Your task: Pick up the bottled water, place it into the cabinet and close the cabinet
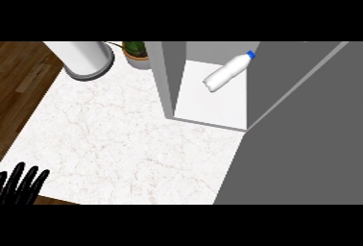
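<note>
Head view: the bottle (227,72) lies tilted inside the open cabinet (211,108), blue cap toward the back, its door (305,134) swung wide at right. The left hand (21,185) rests at the lower-left edge, fingers straight and up, holding nothing.

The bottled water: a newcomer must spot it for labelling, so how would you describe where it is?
Find the open grey cabinet at the counter's far right. Inside, on its white floor, the bottled water lies tilted. Its blue cap sets it apart.
</note>
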You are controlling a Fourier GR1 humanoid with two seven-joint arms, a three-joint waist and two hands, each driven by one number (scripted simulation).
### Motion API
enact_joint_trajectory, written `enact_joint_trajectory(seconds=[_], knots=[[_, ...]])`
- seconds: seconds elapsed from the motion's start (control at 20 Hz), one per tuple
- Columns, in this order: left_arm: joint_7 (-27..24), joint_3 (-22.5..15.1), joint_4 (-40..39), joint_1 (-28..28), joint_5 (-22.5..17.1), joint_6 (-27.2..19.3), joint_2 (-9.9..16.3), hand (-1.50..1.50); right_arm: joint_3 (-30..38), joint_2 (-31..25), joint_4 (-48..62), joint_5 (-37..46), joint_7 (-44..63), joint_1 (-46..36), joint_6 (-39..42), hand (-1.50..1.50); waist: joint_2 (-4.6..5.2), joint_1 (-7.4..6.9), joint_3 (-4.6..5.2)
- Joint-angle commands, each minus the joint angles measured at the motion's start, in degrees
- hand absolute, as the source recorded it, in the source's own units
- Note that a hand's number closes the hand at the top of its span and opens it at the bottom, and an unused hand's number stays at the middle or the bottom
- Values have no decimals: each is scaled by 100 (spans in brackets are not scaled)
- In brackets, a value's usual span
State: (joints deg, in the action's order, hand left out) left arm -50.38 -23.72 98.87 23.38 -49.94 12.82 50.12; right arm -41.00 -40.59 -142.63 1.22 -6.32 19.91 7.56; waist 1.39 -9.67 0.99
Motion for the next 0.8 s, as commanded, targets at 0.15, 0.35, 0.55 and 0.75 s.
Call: enact_joint_trajectory(seconds=[0.15,0.35,0.55,0.75], knots=[[-54,121,13,0,29,198,169,-150,-519,580,165,-283,1071,-788,86,150,66,-154,13],[-27,227,-71,-37,-80,336,248,-150,-378,903,392,-465,1243,-975,-32,150,116,-163,12],[-23,305,-50,-15,-118,375,303,-150,-328,1151,498,-728,1435,-957,-111,150,125,-167,3],[10,410,-86,-77,-187,440,361,-150,-166,1473,734,-1127,1502,-1043,-173,150,198,-207,-10]])
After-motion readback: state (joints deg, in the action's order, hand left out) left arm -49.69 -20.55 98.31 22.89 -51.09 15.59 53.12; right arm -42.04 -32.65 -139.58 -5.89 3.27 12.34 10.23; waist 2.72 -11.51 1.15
